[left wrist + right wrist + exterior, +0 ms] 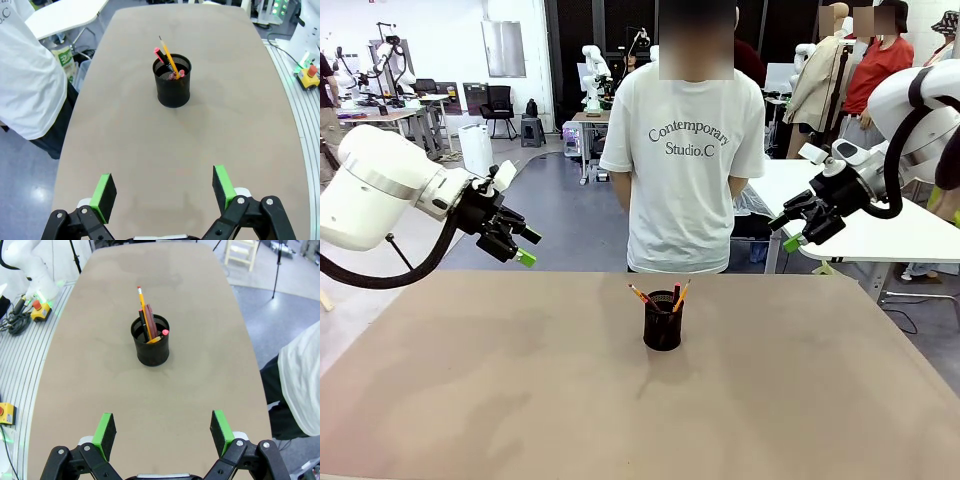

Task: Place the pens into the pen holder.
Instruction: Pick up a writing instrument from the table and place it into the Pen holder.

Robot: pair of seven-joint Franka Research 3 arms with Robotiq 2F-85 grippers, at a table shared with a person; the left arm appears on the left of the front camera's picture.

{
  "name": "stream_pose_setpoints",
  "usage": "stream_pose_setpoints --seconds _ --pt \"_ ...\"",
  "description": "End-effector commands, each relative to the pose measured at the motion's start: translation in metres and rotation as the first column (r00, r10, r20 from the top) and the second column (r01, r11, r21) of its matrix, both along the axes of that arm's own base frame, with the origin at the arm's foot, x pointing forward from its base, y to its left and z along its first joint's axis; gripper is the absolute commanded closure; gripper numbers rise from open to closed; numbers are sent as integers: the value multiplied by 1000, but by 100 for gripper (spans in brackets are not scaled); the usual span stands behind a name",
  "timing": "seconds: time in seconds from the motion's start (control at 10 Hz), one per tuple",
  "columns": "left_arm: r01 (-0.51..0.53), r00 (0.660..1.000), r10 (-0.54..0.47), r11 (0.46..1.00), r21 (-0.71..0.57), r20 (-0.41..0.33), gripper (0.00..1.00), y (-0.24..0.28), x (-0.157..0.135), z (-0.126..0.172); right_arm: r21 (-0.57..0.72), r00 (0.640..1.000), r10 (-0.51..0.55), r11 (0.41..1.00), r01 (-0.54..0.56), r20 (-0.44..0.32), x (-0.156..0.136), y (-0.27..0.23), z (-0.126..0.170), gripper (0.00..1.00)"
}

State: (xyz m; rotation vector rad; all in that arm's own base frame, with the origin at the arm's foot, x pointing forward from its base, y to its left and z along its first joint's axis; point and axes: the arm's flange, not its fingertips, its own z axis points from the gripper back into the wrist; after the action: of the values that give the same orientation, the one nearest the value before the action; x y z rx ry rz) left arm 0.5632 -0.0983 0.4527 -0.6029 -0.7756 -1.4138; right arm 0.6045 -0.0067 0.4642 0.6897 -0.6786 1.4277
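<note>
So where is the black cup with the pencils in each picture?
Front view: the cup stands mid-table, just below the person in the white shirt.
Left wrist view: upper middle, far beyond the open left gripper.
Right wrist view: upper middle, beyond the open right gripper.
Shared landmark: the yellow pencil sticking out of the cup.

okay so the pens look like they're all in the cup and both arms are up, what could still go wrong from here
1. The pens lean at angles and stick out well above the rim of the pen holder; an arm sweeping low over the table's middle might catch them and tip the cup.
2. The person stands close behind the table's far edge, roughly between the open left gripper and open right gripper, so a wide arm swing could come near them.
</note>
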Motion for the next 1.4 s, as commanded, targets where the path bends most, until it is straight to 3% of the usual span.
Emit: stream_pose_setpoints --seconds 0.0,1.3 --pt "0 1000 0 1000 0 0 0 0 0 0 -6 1000 0 1000 0 9 0 1 3 0" --pt "0 1000 0 1000 0 0 0 0 0 0 -6 1000 0 1000 0 9 0 1 3 0"
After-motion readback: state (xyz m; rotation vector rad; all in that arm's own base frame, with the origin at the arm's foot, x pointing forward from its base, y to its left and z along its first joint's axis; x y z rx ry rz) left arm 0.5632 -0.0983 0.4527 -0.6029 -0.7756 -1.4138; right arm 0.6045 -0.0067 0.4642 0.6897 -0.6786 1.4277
